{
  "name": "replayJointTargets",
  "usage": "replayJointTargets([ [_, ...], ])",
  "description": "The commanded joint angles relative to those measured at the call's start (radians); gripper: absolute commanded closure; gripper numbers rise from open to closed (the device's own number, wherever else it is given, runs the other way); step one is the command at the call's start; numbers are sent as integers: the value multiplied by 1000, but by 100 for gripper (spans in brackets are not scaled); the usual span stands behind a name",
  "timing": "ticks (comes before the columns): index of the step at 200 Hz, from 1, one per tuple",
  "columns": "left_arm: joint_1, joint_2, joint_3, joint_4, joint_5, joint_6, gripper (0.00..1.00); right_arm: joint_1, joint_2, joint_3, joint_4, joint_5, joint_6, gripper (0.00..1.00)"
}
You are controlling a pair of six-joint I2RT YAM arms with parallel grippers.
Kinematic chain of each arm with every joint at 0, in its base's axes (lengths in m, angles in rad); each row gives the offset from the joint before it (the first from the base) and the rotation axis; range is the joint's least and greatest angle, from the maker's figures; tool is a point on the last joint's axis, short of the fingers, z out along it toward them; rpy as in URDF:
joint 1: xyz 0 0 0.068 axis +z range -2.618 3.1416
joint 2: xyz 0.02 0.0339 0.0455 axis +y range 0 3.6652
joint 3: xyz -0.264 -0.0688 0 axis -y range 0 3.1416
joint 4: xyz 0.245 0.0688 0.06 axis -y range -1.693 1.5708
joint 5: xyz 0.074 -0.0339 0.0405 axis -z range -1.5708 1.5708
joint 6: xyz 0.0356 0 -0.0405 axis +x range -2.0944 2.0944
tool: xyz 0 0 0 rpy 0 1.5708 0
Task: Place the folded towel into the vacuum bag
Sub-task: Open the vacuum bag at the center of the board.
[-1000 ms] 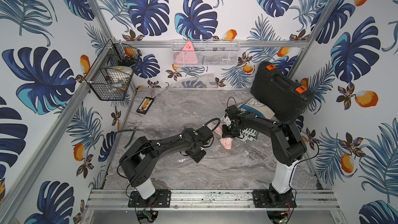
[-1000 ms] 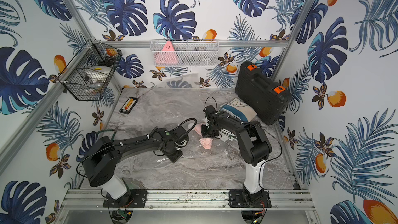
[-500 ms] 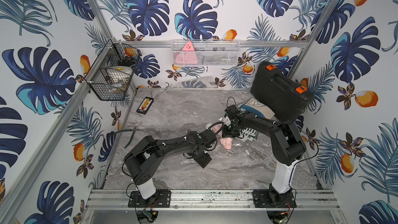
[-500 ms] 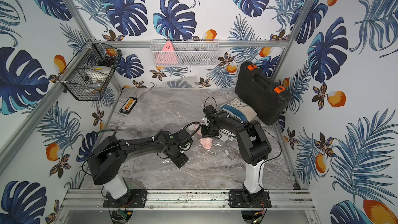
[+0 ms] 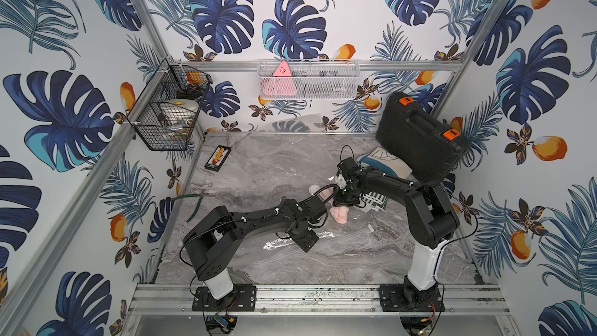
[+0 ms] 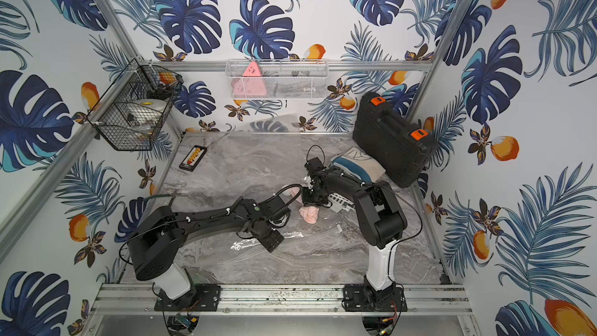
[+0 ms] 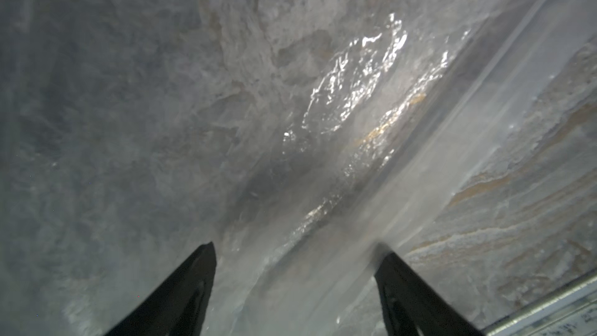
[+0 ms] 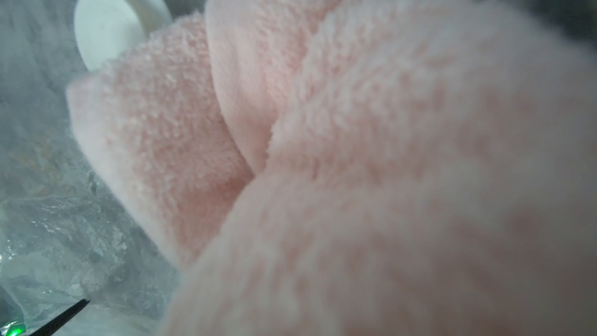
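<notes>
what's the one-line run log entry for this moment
left gripper: open over vacuum bag | right gripper: shut on pink towel | towel: beside bag valve

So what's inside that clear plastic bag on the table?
A pink towel shows through the bag, bunched beside its white valve disc. The right pincer's tips are buried behind the towel, so how it grips, and how deep the towel sits, is hidden.

Leaf-print walls (image 5: pixel 290 27), grey marble tabletop (image 5: pixel 355 263)
</notes>
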Motion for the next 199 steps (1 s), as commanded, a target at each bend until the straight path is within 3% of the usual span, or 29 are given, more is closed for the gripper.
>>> replayJointTargets([
  [1,2,-17,8,-62,-4,16,18,1,60,-32,-38,171,-5,87],
  [74,-19,11,59,-253,-19,39,19,0,66,-18,-41,169,-8,87],
  [100,-18,63,75,-305,-96,55,23,-1,65,-15,-40,169,-8,87],
  [134,-19,71,58,-285,-107,75,30,-3,61,-15,-41,170,-10,87],
  [143,-17,69,50,-268,-106,80,36,-3,59,-15,-40,169,-10,87],
  [155,-18,61,44,-233,-113,85,50,-3,59,-15,-40,169,-10,87],
  [184,-6,55,69,-195,-18,127,88,-3,48,-12,-50,146,-7,88],
  [199,19,13,49,-115,54,121,100,-7,11,-8,-59,85,1,90],
])
